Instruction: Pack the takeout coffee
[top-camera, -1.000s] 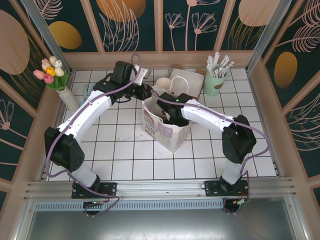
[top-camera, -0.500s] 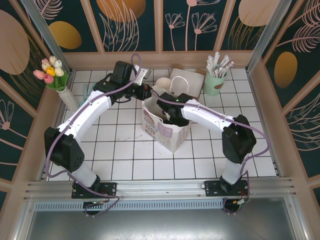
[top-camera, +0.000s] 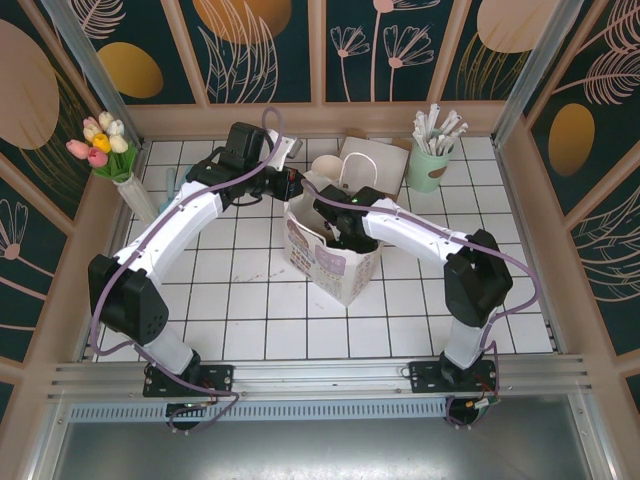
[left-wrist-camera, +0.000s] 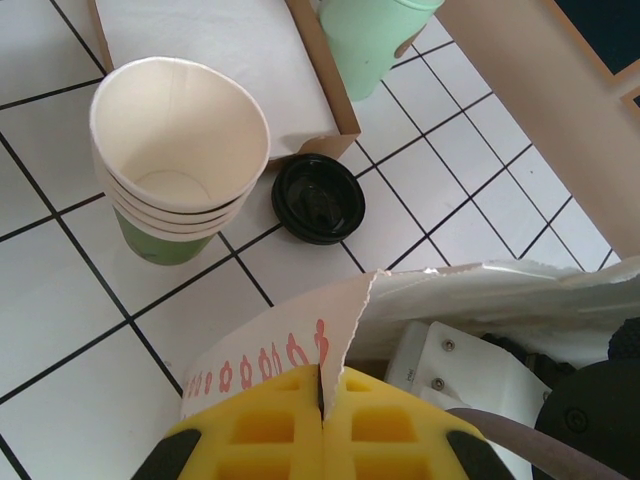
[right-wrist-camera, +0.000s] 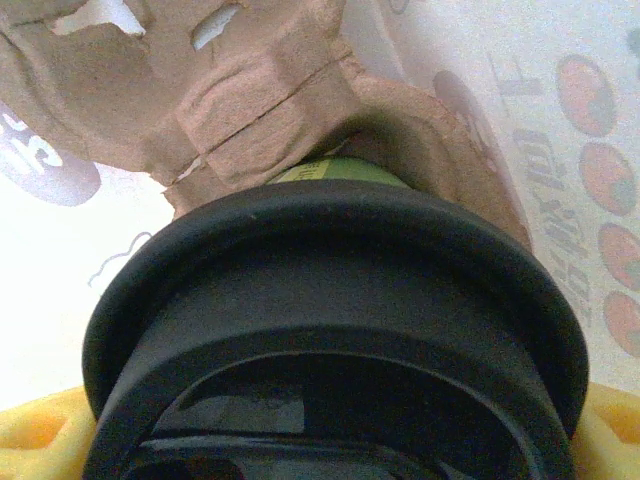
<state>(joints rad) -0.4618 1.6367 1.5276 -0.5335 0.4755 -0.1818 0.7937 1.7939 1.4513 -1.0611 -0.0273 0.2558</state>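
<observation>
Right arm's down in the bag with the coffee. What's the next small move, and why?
Probably ease the right end effector straight down a little: the takeout coffee is between its pads with the pulp carrier just beyond, and the left end effector pinches the white bag's rim open.

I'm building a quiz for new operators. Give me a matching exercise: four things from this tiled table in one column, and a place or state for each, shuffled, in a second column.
1. stack of cream-white paper cups
2. loose black round plastic lid
3. white paper bag with red print
4. dark-green paper cup with black top

A. edge pinched by the left end effector
B. lying flat on a white tile
C. pressed against brown pulp cardboard
D. upright, mouth open, top one empty

Pairs: 1-D, 2-B, 3-A, 4-C
</observation>
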